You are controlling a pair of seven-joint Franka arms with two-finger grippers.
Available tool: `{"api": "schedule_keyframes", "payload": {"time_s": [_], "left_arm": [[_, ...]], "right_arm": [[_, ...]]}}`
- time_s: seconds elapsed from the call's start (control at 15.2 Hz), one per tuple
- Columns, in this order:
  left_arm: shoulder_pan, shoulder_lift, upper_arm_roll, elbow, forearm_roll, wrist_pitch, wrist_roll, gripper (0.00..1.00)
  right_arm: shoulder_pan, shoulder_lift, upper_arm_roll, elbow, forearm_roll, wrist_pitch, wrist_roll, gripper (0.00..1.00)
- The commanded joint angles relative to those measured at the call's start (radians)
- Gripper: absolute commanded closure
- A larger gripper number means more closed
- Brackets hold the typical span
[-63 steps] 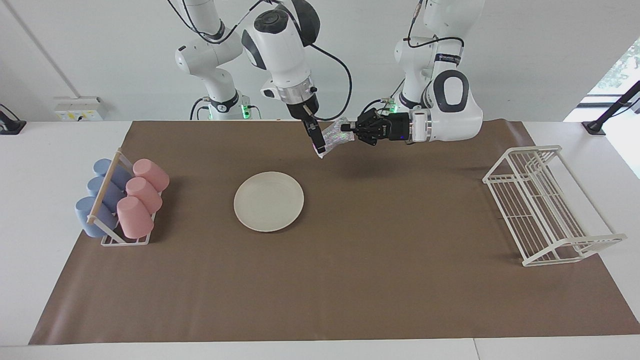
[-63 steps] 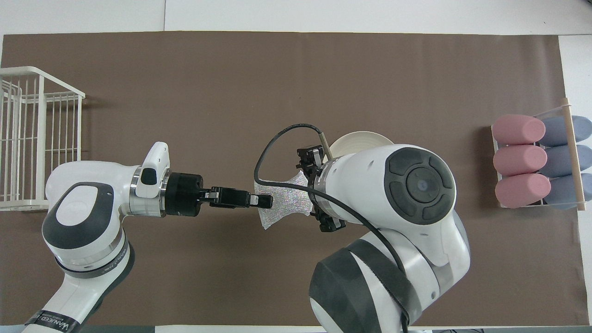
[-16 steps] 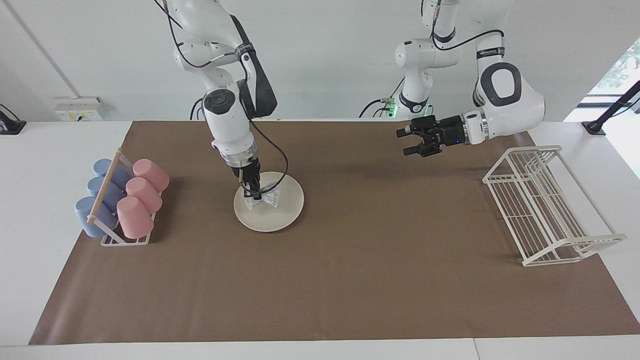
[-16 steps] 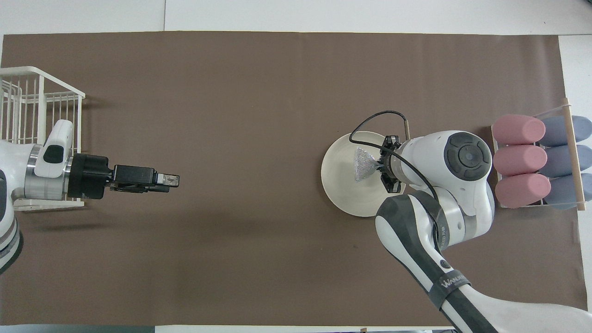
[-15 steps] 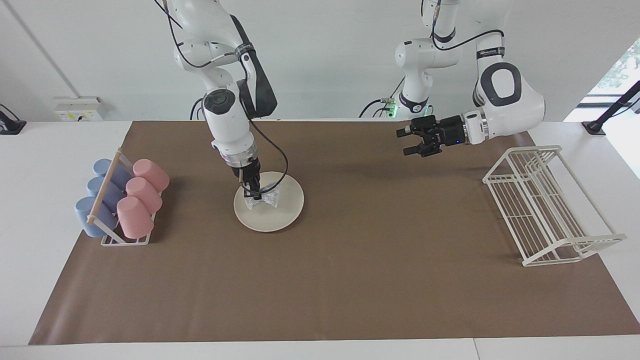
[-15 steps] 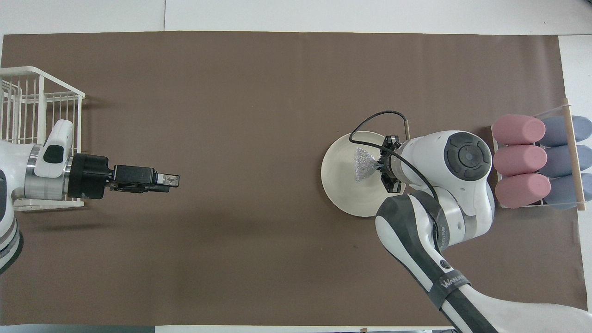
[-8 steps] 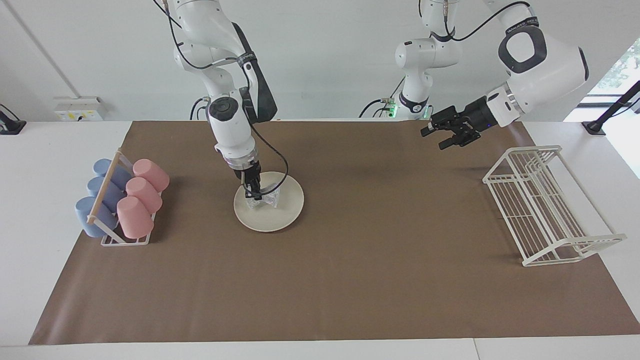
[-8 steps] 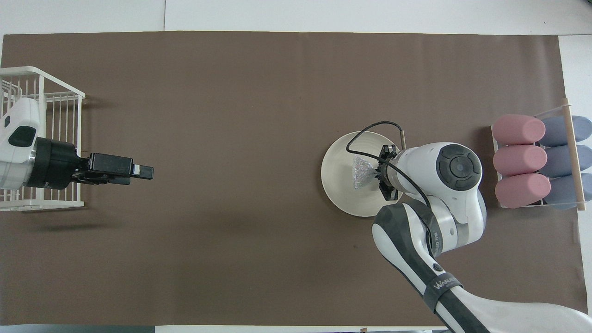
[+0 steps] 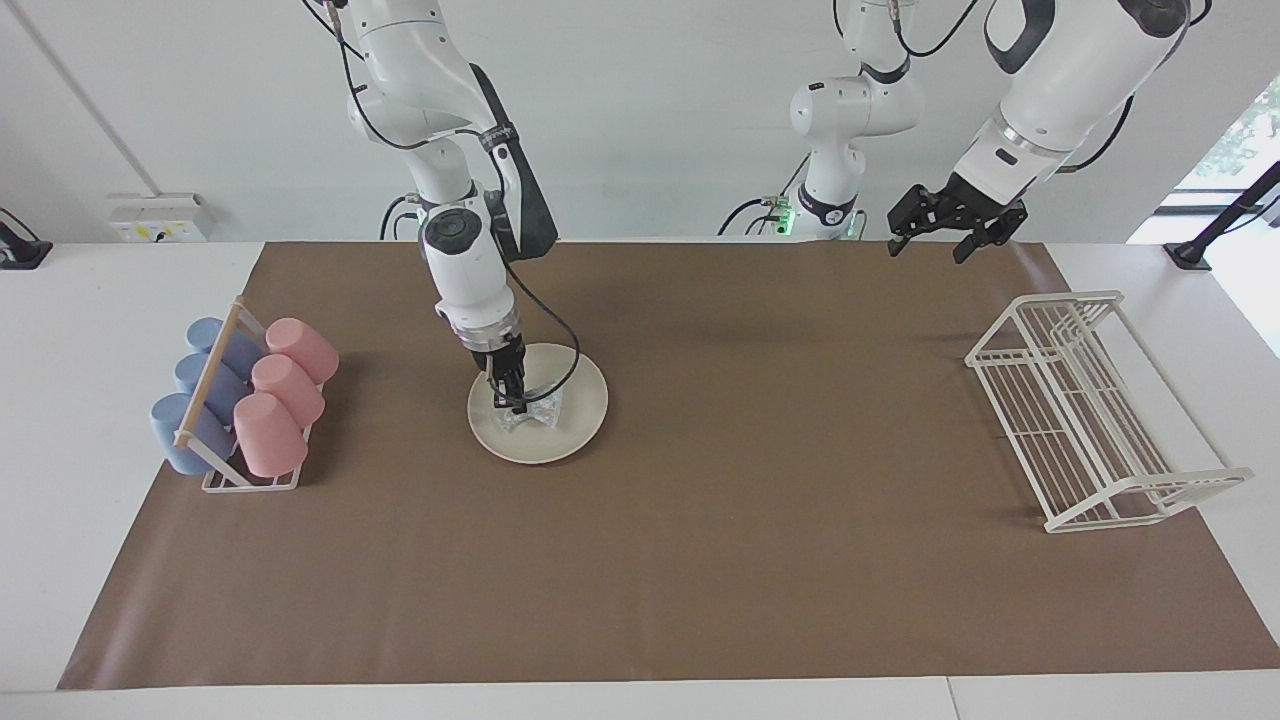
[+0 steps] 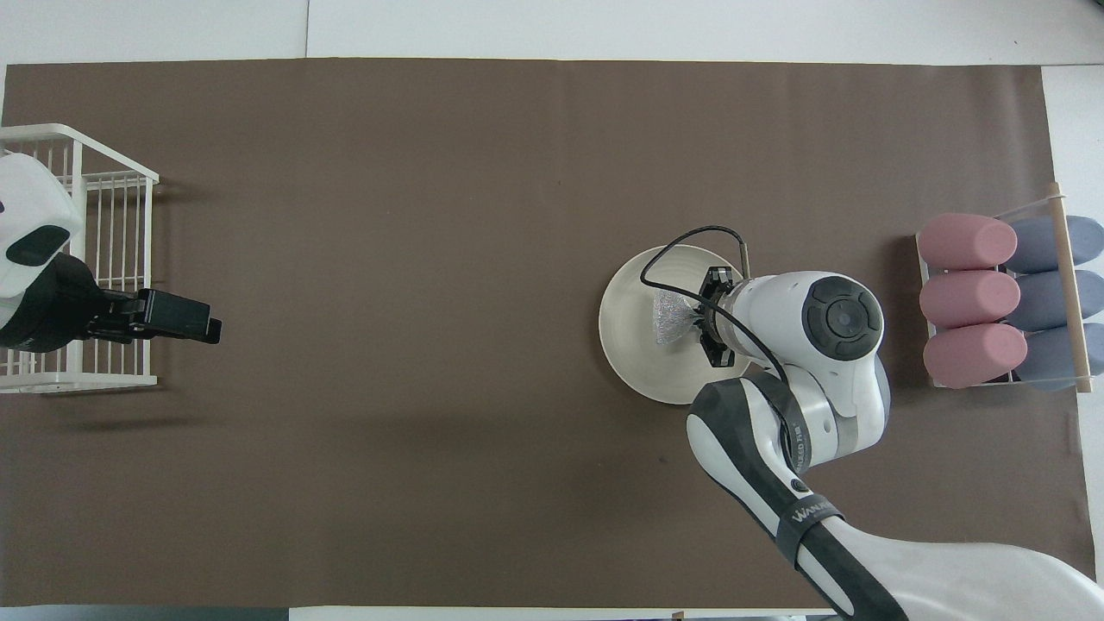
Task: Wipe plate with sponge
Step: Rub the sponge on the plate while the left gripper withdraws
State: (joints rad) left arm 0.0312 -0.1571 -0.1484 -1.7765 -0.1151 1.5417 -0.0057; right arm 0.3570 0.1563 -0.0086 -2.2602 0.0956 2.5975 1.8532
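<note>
The cream-white plate (image 9: 570, 410) (image 10: 630, 345) lies flat on the brown mat toward the right arm's end of the table. The glittery silver sponge (image 9: 532, 412) (image 10: 668, 316) rests on the plate, pressed down by my right gripper (image 9: 512, 400) (image 10: 695, 317), which is shut on the sponge from above. My left gripper (image 9: 940, 235) (image 10: 207, 331) hangs open and empty, high over the mat beside the wire rack, with nothing between its fingers.
A white wire rack (image 9: 1090, 405) (image 10: 73, 259) stands at the left arm's end. A holder with pink and blue cups (image 9: 245, 395) (image 10: 1000, 297) stands at the right arm's end, beside the plate. A brown mat (image 9: 700, 560) covers the table.
The right gripper has brought the sponge down onto the plate. The left arm has lifted and drawn back toward the wire rack, still open.
</note>
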Motion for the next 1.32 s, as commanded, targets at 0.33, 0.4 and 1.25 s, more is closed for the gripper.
{"api": "schedule_keyframes", "payload": {"time_s": [0.33, 0.4, 1.25], "left_arm": [[-0.001, -0.067, -0.002, 0.005, 0.104, -0.048, -0.017, 0.0], [0.002, -0.068, 0.006, 0.003, 0.103, -0.043, -0.017, 0.0], [0.012, -0.073, 0.01, 0.002, 0.094, -0.034, -0.02, 0.0]], "right_arm": [[0.146, 0.028, 0.006, 0.01, -0.005, 0.075, 0.198, 1.0], [0.137, 0.026, 0.004, 0.007, -0.005, 0.072, 0.19, 1.0], [-0.133, 0.017, 0.002, -0.084, -0.005, 0.056, -0.063, 1.0]]}}
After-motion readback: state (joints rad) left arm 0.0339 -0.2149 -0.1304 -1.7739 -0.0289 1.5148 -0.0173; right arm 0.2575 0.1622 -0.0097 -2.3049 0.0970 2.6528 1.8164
